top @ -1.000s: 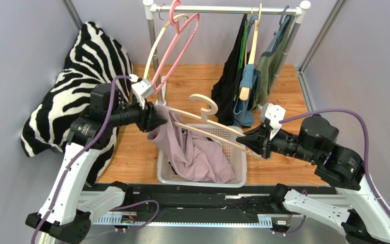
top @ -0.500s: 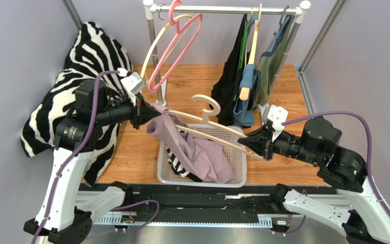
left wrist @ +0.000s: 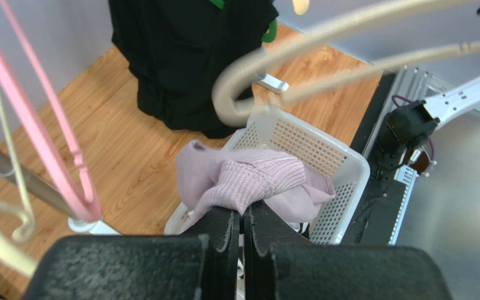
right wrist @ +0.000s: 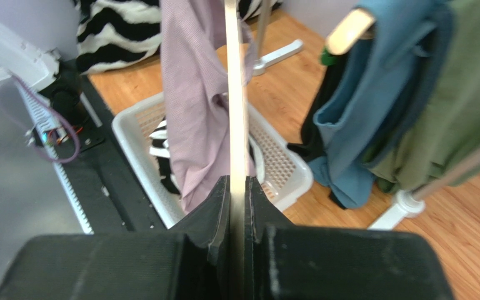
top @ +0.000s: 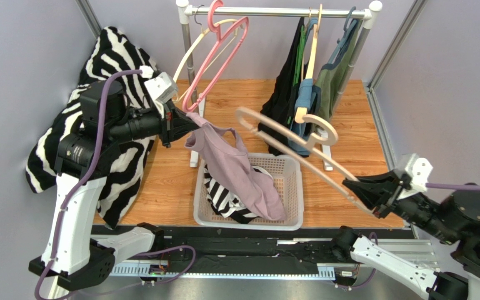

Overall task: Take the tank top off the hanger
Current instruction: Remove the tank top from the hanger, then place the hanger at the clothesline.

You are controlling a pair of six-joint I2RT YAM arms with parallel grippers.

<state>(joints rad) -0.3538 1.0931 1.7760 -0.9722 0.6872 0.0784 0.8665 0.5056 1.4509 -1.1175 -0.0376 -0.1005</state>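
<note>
Gripping, left: left gripper [top: 185,122], jaws pinched tight on a fold of the mauve tank top [top: 239,172].
Gripping, right: right gripper [top: 353,185], clamped narrow on one arm of the beige hanger [top: 286,142].
Tank top: one; it hangs from the left gripper with its lower end lying in the basket [top: 299,190], apart from the beige hanger.
Beige hanger: one, bare, slanting up and left over the basket.
Basket: one, white, perforated; also holds a striped garment [top: 222,200].
Clothes rail [top: 274,10]: one; two bare hangers at its left end, a pink hanger [top: 216,55] and a cream hanger [top: 187,62]; three garments at its right end, black [top: 282,109], blue [top: 303,119] and olive [top: 333,81].
Zebra-print fabric [top: 114,62]: one, far left.
Surface: wood-grain tabletop [top: 242,94].
Room: pale lilac walls [top: 449,75] on three sides.
</note>
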